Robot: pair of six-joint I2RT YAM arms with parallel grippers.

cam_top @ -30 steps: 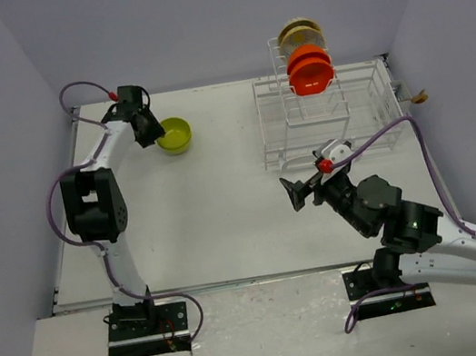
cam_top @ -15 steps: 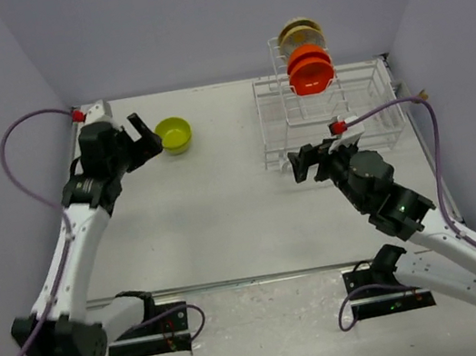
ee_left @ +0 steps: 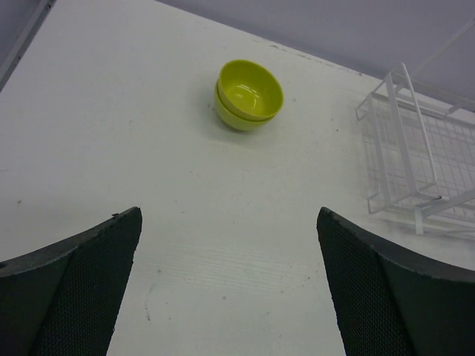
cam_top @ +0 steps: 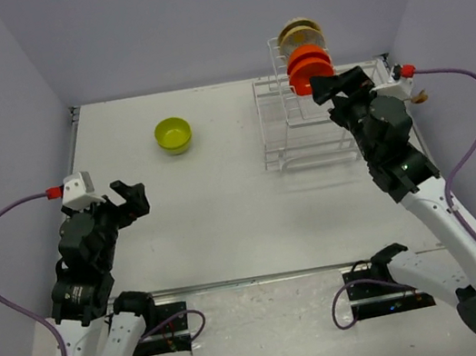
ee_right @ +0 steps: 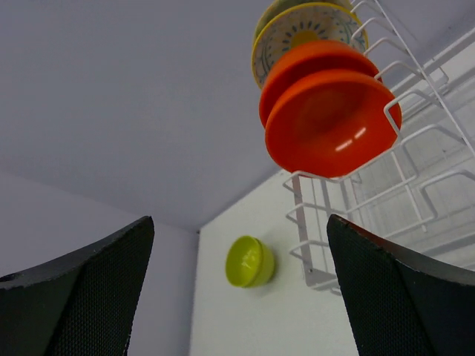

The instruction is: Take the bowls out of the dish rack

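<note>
Two lime-green bowls (cam_top: pixel 173 135), one nested in the other, sit upright on the table at the back left, also shown in the left wrist view (ee_left: pixel 249 95). The white wire dish rack (cam_top: pixel 367 123) stands at the back right. Two orange-red bowls (cam_top: pixel 309 69) stand on edge in its upright section, with a cream patterned bowl (cam_top: pixel 300 35) behind them. My right gripper (cam_top: pixel 340 84) hovers open just right of the orange-red bowls (ee_right: pixel 326 119), nothing between its fingers. My left gripper (cam_top: pixel 128 200) is open and empty over the near-left table, far from the green bowls.
The rack's low basket part (ee_left: pixel 415 159) holds nothing that I can see. Purple walls close in the table on three sides. A small tan object (cam_top: pixel 420 95) lies at the right edge beside the rack.
My left gripper opened beside the green bowl, and its arm drew back to the near left. My right arm swung from mid-table up to the rack's upright section.
</note>
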